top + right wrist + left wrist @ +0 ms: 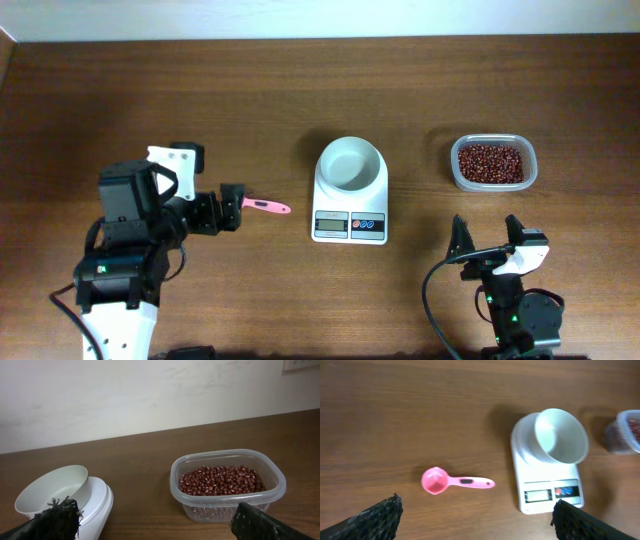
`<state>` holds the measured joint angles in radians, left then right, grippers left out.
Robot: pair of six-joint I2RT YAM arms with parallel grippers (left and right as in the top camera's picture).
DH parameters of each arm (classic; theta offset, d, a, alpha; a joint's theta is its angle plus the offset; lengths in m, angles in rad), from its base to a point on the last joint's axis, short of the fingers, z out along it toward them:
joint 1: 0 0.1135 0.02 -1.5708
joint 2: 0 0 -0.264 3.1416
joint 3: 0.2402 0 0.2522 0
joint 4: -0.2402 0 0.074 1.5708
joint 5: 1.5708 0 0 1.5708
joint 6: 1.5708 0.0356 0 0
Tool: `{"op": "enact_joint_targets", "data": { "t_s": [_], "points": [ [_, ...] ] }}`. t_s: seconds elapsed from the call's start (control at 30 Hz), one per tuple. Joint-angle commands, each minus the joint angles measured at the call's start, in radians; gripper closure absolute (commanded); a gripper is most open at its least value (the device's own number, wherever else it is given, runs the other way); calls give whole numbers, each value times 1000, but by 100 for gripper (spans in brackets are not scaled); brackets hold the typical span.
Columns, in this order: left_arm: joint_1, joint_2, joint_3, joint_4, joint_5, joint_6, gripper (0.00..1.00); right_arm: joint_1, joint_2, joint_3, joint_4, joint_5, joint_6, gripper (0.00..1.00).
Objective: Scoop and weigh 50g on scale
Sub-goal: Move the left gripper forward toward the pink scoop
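The white scale [349, 222] stands mid-table with an empty round white bowl [350, 163] on top. Left of it a pink scoop [265, 206] lies flat on the wood, cup toward my left gripper [228, 206], which is open just left of the scoop and holds nothing. In the left wrist view the scoop [455, 481] lies ahead of the wide-open gripper [476, 502], the scale [545, 490] to its right. My right gripper [487, 238] stands open and empty near the front edge, facing the beans container [227, 480] and the bowl [50, 487].
A clear rectangular plastic container of red beans [492, 163] sits right of the scale, a small gap between them. A pale wall rises behind the table's far edge in the right wrist view.
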<state>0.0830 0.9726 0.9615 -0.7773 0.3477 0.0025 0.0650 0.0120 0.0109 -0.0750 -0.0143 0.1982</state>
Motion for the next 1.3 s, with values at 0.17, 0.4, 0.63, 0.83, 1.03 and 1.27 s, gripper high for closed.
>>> {"op": "enact_joint_targets", "data": {
  "t_s": [0.17, 0.4, 0.63, 0.83, 1.03, 1.27],
  "points": [
    [5, 3, 27, -25, 237, -7, 1, -6, -6, -5, -6, 11, -8, 1],
    [5, 24, 26, -26, 155, -105, 1, -6, -6, -5, -6, 11, -8, 1],
    [5, 100, 36, -71, -98, -264, 1, -6, -6, -5, -6, 11, -8, 1],
    [5, 109, 42, -138, -248, -312, 1, -6, -6, -5, -6, 11, -8, 1],
    [5, 110, 43, -167, -270, -312, 1, -6, -6, -5, -6, 11, -8, 1],
    [5, 154, 92, -213, -293, -313, 1, -6, -6, -5, -6, 11, -8, 1]
  ]
}}
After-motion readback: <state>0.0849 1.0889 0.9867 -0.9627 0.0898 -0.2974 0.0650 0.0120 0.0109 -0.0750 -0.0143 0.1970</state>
